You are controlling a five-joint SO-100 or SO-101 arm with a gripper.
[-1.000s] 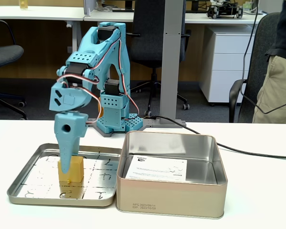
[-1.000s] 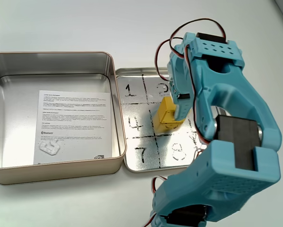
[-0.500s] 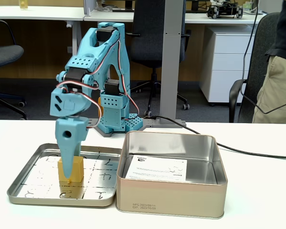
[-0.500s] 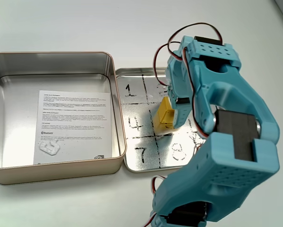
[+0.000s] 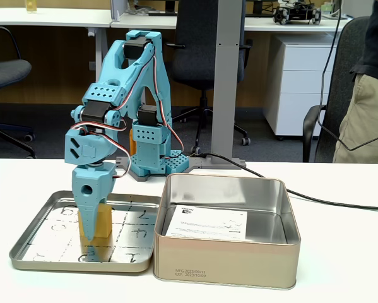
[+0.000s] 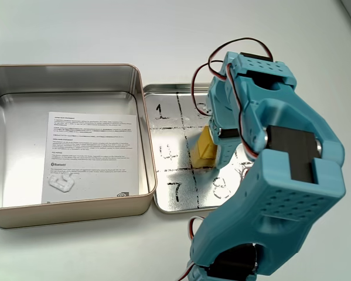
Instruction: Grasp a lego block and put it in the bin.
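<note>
Over the last second the blue 3D-printed plastic gripper (image 5: pixel 93 249) has dropped until its tapered fingertips reach the floor of the shallow, mirror-bright metal tray with hand-drawn numbers (image 6: pixel 170 93). The small yellow-orange plastic lego block (image 6: pixel 205 144) sits mid-tray – bracketed by the fingers, though I cannot tell whether they are clamped. Closing looks next; the deep square silver tin bin (image 5: pixel 226 259) stands just right.

In a fixed view, the lego block (image 5: pixel 103 222) sits in the tray (image 5: pixel 31 249), left of the bin (image 5: pixel 226 262).
</note>
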